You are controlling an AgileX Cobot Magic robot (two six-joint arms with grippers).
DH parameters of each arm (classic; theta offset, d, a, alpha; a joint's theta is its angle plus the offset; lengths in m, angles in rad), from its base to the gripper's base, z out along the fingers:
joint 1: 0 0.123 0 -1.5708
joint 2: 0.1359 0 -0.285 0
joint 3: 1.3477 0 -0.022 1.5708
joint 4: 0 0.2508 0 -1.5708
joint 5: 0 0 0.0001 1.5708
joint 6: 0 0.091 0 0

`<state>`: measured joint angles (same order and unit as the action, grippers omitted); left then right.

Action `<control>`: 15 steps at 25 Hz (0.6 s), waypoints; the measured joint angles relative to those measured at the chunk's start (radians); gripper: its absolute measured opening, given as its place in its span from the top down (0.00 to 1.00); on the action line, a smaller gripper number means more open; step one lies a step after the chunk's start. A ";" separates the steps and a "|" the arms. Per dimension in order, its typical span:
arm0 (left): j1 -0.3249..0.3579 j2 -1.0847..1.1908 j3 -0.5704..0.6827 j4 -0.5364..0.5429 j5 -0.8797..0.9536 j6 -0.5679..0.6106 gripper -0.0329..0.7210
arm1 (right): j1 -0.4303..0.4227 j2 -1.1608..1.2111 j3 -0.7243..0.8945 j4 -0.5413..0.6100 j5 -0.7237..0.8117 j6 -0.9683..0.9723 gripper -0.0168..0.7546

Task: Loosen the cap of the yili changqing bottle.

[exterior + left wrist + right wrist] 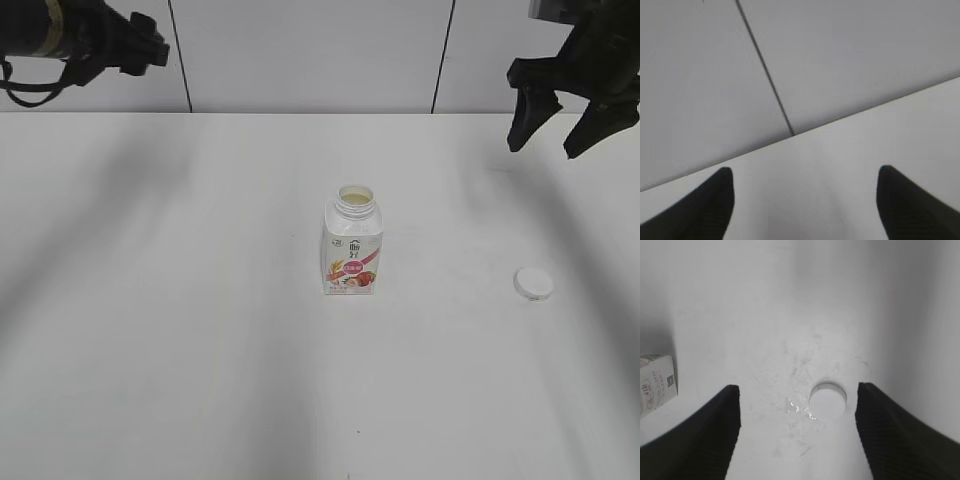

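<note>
The yili changqing bottle [352, 244] stands upright at the table's middle with its neck open and no cap on it; its edge shows at the left of the right wrist view [656, 382]. The white cap [533, 283] lies flat on the table to the bottle's right, also seen in the right wrist view [828, 401]. My right gripper [557, 128] is open and empty, raised high above the cap at the upper right [797, 412]. My left gripper [805, 195] is open and empty, raised at the far upper left [135, 50].
A white table [200, 330] meets a white panelled wall [310, 55] at the back. A few small wet drops [800, 407] glint on the table just left of the cap.
</note>
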<state>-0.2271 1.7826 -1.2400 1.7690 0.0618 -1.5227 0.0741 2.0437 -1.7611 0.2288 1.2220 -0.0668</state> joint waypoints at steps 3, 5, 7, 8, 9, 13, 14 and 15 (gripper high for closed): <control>0.021 0.000 0.002 -0.020 0.041 0.061 0.24 | 0.000 0.000 0.000 -0.004 0.000 0.000 0.25; 0.043 0.000 0.010 -0.034 0.047 0.076 0.24 | 0.000 0.000 0.000 -0.004 0.000 0.000 0.25; 0.068 0.000 0.026 -0.038 0.047 0.090 0.24 | 0.000 0.000 0.000 -0.005 0.000 0.000 0.25; 0.082 0.000 0.038 -0.039 0.049 0.110 0.24 | 0.000 0.000 0.000 -0.005 0.000 0.000 0.25; 0.094 0.000 0.050 -0.040 0.052 0.128 0.24 | 0.000 0.000 0.000 -0.005 0.000 0.000 0.25; 0.142 -0.001 0.099 -0.057 0.062 0.172 0.24 | 0.000 0.000 0.000 -0.006 0.000 -0.005 0.25; 0.150 -0.001 0.109 -0.071 0.064 0.174 0.24 | 0.000 0.000 0.000 -0.006 0.000 -0.009 0.25; 0.156 -0.001 0.115 -0.091 0.067 0.176 0.24 | 0.000 0.000 0.000 -0.007 0.000 -0.009 0.25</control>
<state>-0.0715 1.7819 -1.1247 1.6785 0.1290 -1.3465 0.0741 2.0437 -1.7611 0.2216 1.2220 -0.0762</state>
